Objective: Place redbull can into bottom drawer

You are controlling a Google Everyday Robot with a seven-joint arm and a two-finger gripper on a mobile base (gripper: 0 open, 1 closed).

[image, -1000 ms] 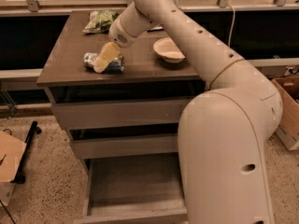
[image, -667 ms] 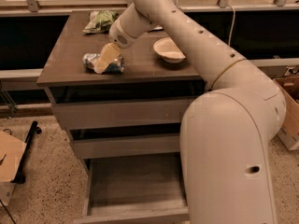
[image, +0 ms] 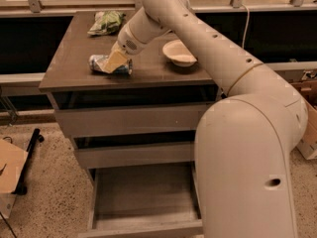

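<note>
The redbull can (image: 98, 63) lies on its side on the dark tabletop (image: 69, 53), near the front left. My gripper (image: 115, 62) reaches down from the right and sits right over the can's middle, covering part of it. The bottom drawer (image: 148, 228) is pulled open below, and its grey inside shows nothing in it.
A white bowl (image: 179, 52) stands on the tabletop to the right of the can. A green-and-white bag (image: 106, 22) lies at the back left. The two upper drawers (image: 129, 120) are closed. My own arm fills the right side. Cardboard (image: 10, 165) and a black bar (image: 29, 157) lie on the floor at left.
</note>
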